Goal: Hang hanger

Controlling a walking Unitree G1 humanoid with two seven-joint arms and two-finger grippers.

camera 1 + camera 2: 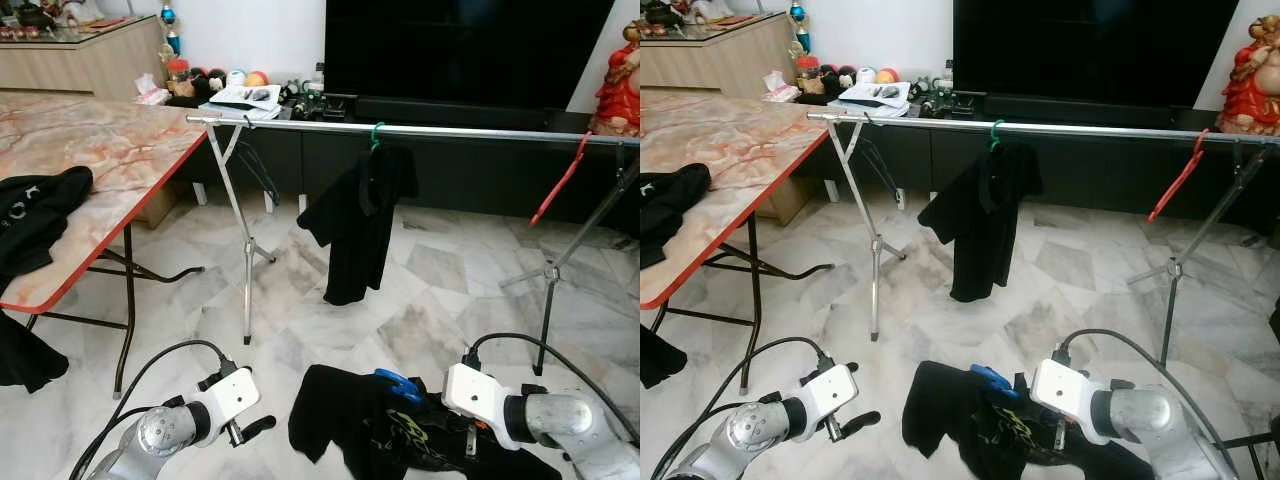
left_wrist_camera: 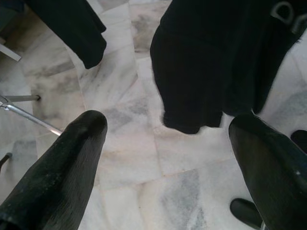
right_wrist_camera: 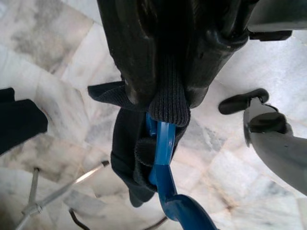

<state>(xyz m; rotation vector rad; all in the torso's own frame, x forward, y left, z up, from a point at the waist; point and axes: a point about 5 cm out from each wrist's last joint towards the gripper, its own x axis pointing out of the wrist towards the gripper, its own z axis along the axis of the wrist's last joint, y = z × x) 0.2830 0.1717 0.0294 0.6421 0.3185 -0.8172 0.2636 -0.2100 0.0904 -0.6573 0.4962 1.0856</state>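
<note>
Nearest the camera, the right gripper was clamped on the collar of a black shirt threaded on a blue hanger, held low so the hook stayed free for the rail beyond. The left gripper hovered beside it, fingers spread apart, probably ready to steady the load.
</note>
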